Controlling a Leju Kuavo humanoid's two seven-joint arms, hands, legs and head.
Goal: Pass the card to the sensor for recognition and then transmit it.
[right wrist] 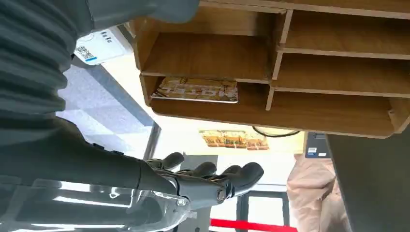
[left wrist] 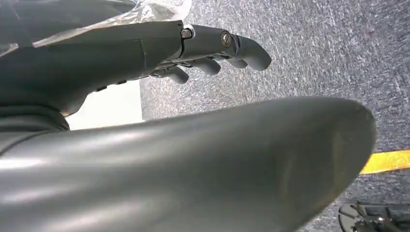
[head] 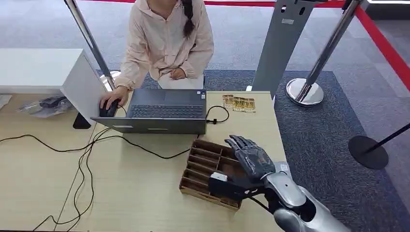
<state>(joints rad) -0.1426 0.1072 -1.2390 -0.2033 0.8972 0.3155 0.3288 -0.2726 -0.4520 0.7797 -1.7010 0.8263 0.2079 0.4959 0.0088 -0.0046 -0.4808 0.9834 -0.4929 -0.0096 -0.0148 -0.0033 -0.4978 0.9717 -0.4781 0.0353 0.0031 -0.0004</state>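
Card (right wrist: 196,90) lies flat, lengthwise along its wooden organizer (right wrist: 338,113) slot.

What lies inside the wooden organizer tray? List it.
In the wooden organizer tray, one golden card lies in a compartment; the others in view look bare. The right hand hovering above covers part of it.

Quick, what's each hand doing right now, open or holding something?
Left hand: fingers loosely curled, holds nothing, hangs over the carpet.
Right hand: open, fingers spread above the wooden tray, holds nothing.

Wooden table (head: 145,193) bears laptop (head: 162,112), divided tray (head: 200,166), cards (head: 238,103)
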